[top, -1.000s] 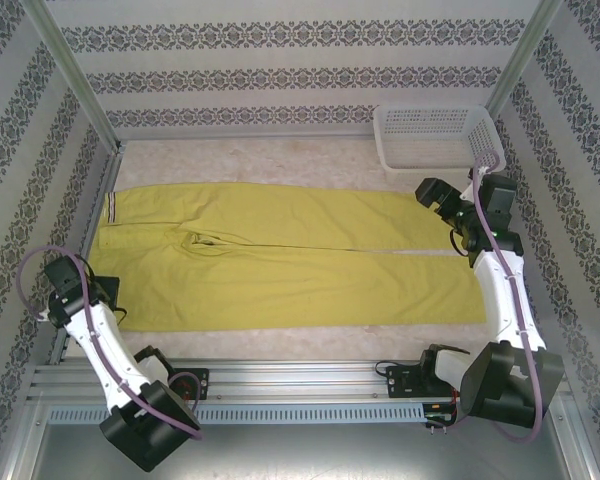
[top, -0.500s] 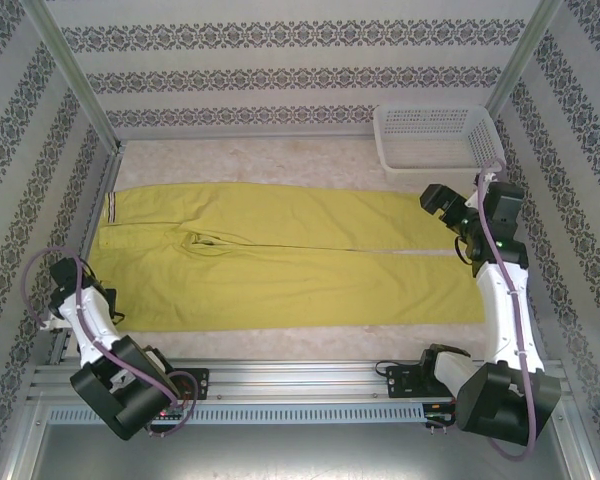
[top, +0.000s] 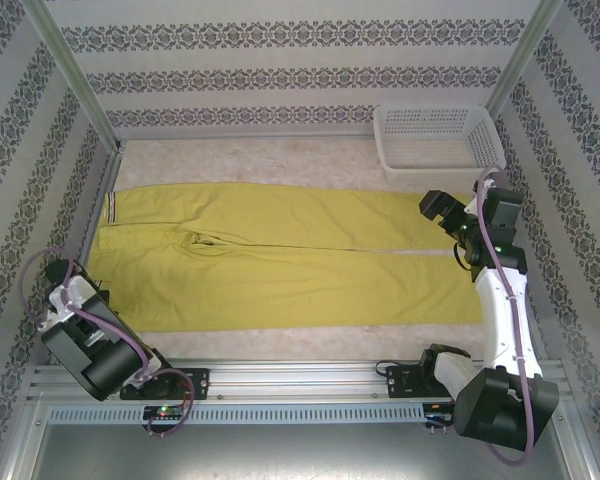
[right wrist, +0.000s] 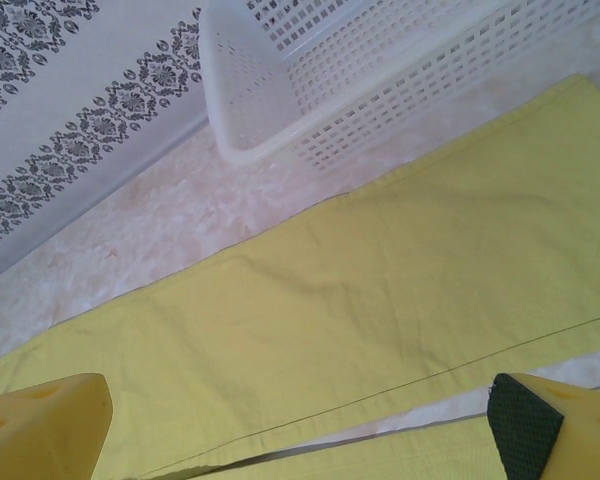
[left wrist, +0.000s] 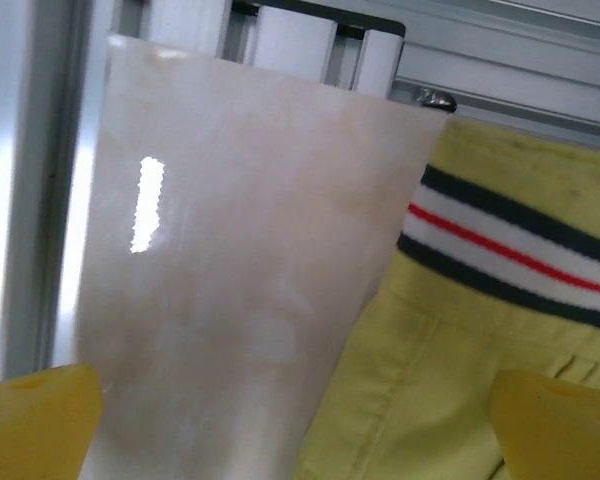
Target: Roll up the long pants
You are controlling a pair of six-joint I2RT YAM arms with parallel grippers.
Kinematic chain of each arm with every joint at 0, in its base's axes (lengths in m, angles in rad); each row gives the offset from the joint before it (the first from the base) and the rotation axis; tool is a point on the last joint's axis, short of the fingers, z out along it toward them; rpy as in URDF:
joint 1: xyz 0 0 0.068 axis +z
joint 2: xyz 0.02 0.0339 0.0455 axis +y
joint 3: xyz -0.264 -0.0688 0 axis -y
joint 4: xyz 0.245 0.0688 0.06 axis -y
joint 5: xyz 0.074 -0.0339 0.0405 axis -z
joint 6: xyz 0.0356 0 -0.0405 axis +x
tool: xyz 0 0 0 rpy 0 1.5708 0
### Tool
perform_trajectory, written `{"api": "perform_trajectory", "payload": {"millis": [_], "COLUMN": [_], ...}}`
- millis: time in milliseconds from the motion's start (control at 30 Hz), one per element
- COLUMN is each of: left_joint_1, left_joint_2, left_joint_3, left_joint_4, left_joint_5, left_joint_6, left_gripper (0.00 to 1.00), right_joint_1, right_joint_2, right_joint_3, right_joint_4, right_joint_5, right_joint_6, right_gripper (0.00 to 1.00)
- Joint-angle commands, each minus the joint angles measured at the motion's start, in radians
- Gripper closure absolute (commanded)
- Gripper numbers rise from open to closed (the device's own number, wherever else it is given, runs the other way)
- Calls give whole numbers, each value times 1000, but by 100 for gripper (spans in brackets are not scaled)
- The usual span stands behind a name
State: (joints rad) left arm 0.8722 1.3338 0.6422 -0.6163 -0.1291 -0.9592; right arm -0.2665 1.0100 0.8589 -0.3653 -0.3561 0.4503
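The left arm has folded back toward its base, and the left fingers (left wrist: 35, 420) have come down to the cloth's edge at the waist end. They stand wide apart with nothing in them. Between them lie bare tabletop (left wrist: 230, 250) and the edge of the cloth, and the striped waistband (left wrist: 510, 250) sits ahead of them, toward the right-hand finger. The metal rail (left wrist: 500, 70) runs just beyond it.

The right arm has barely shifted. The right fingers (top: 436, 206) hover over the far leg near its hem, also spread wide and empty. In the right wrist view the yellow-green cloth passes under and ahead of them, and the white basket (right wrist: 380, 80) stands beyond on the tabletop, apart from the leg.

The long pants (top: 280, 260) lie flat and full length between the two sets of fingers, waist toward the left ones and hems toward the right ones. No fold or curl shows anywhere.

To my eye the rolling has not begun. With the left fingers low at the waist, they look better placed to start there, though either end could serve.
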Motion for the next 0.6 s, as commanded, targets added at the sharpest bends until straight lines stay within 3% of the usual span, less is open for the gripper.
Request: {"api": "perform_trajectory", "payload": {"millis": [0,67,133,200,233,433,567], "left_joint_1": [8,11,13,12,13,11,11], "left_joint_2": [43,73,111,146,163,198,209], "left_joint_3": [47,62,89,109,116,118,117], "left_joint_4": [72,74,52,40,35,83,88], "left_joint_5": [35,39,40,50,56,129,194], "left_joint_6": [-3,-9,-21,-17,-16,58,89], "left_gripper": [14,30,53,81,100,100,100], "right_joint_1": [-9,-9,-8,-8,-8,-6,-7], "right_joint_2": [-26,-30,-34,-36,-39,-45,-44], "right_joint_3": [-12,-15,-18,-17,-18,-52,-75], "right_joint_4": [-9,-7,-3,-11,-15,-25,-109], "right_joint_5": [22,23,21,26,31,58,154], "right_joint_6": [16,22,18,19,23,51,94], "right_gripper": [2,2,3,4,4,7,10]}}
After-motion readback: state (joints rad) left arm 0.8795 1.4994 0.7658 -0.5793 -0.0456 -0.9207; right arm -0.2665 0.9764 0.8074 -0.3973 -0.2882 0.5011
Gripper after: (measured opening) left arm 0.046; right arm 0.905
